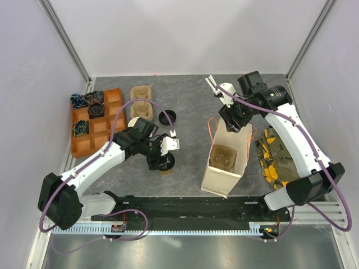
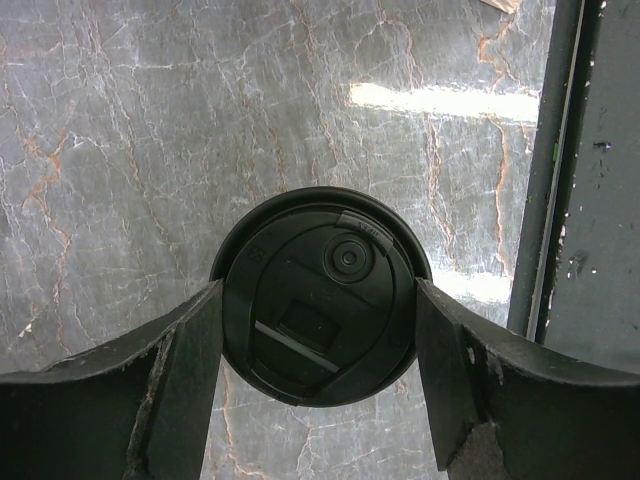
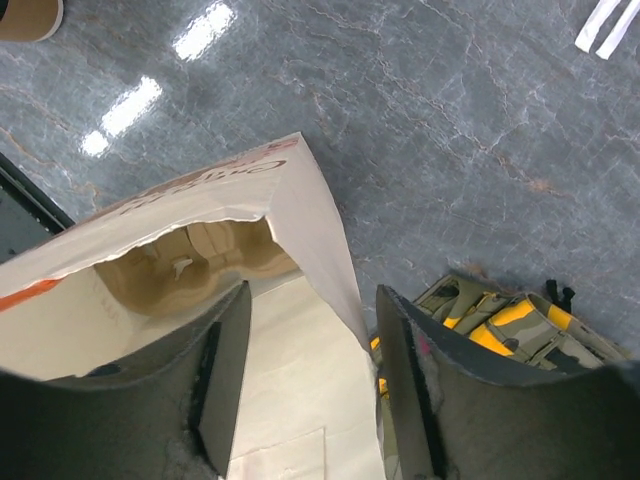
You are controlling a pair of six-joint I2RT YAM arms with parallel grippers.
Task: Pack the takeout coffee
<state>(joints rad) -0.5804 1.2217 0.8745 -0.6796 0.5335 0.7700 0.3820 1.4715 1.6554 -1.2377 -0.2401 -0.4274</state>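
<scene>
While left arm (image 1: pixel 106 157) stretches low, left fingers (image 2: pixel 150 400) clamp takeout coffee (image 2: pixel 318 295); right fingers (image 3: pixel 420 400) parted astride bag (image 3: pixel 300 200) rim.

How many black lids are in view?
2. One loose lid lies beside the pulp carrier; the other tops the takeout coffee between the left gripper fingers. Others may be hidden.

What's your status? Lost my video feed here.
Left gripper clamped on the takeout coffee. Right gripper open, astride the paper bag rim. Cup carrier sits in bag; nothing between cup and bag.
</scene>
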